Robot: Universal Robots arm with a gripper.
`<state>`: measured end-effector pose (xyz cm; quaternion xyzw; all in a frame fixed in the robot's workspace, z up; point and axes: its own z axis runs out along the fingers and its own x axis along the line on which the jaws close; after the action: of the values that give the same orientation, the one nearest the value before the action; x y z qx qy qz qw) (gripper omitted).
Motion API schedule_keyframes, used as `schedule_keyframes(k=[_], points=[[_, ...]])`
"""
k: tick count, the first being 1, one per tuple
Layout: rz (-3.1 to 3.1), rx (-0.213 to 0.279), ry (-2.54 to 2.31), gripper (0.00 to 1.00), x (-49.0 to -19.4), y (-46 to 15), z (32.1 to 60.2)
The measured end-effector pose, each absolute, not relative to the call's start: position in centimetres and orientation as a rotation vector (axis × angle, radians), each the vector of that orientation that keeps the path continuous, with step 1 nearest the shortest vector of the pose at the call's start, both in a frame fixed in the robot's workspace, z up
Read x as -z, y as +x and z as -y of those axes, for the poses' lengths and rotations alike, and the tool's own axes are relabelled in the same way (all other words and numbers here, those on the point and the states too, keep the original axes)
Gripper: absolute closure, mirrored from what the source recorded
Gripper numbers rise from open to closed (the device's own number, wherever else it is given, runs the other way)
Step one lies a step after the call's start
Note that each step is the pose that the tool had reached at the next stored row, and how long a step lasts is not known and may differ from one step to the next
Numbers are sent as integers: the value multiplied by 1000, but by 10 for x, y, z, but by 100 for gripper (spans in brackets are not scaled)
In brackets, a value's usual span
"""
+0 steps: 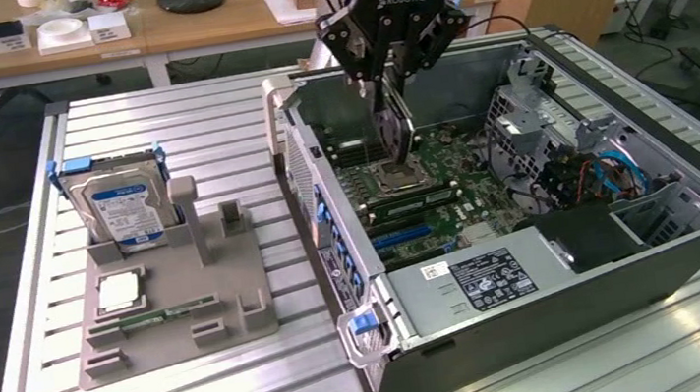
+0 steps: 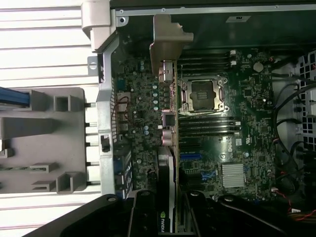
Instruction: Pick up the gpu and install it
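Note:
The gpu [image 1: 393, 127] hangs on edge inside the open computer case [image 1: 561, 310], its lower edge well above the motherboard [image 1: 461, 183] near the CPU socket [image 1: 398, 177]. My gripper [image 1: 384, 75] is shut on the card's upper end. In the wrist view the gpu [image 2: 167, 170] shows edge-on between my two black fingers [image 2: 143, 215], black cooler on one face and silver end bracket [image 2: 167, 39] at the far end, by the case's rear wall. The card runs alongside the CPU socket [image 2: 203, 95] over the motherboard [image 2: 247, 123]. Its edge touches no slot.
A grey holder [image 1: 191, 303] stands on the slatted table at the exterior view's left, carrying an upright hard drive [image 1: 121, 210], a CPU chip [image 1: 119, 291] and a memory stick [image 1: 153, 317]. Inside the case are drive cages with cables [image 1: 599, 173] and a power supply [image 1: 492, 274].

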<state>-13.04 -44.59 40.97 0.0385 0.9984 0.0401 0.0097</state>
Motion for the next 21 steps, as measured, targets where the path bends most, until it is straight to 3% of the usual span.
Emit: schedule_keyframes(k=[21], points=[[-3117, -125, 120, 73, -410, -87, 445]])
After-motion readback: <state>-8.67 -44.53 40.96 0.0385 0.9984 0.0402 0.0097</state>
